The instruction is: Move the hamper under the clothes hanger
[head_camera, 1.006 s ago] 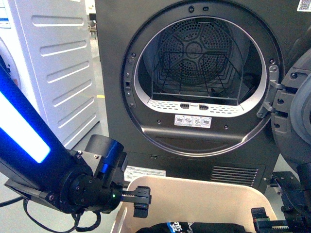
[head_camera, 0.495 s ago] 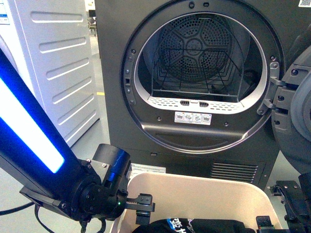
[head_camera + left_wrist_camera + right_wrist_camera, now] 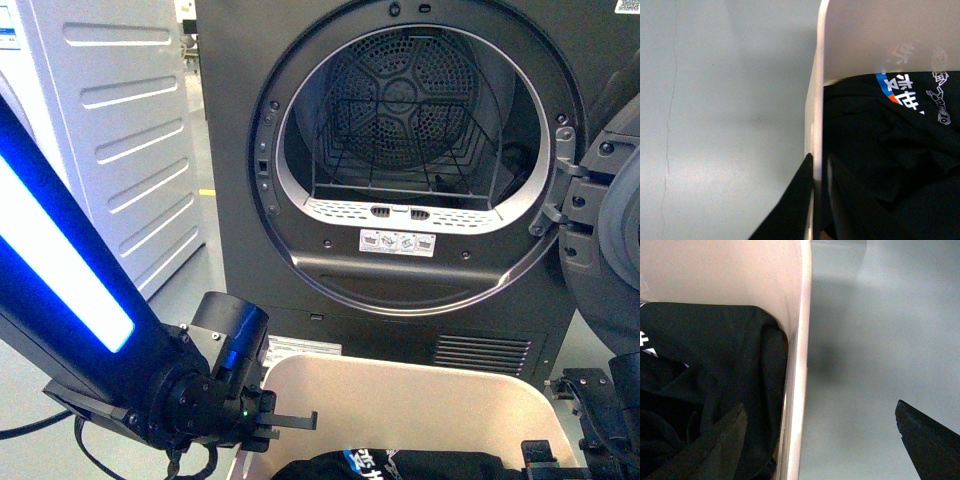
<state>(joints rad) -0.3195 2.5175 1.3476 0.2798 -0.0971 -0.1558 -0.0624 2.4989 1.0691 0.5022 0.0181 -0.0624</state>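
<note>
Beige hamper (image 3: 400, 372), bottom centre of front view, below open grey dryer (image 3: 240, 150); black garment (image 3: 390, 467) inside. Left claw (image 3: 819, 165) pinched tight on its left rim, a finger either side. Right claw (image 3: 817, 412) spread wide, straddling the right rim, holding nothing.

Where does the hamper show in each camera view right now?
Front view: hamper at the bottom edge, in front of the dryer.
Left wrist view: its rim crosses mid-picture.
Right wrist view: its rim crosses mid-picture.
Shared landmark: the black garment inside it.
</note>
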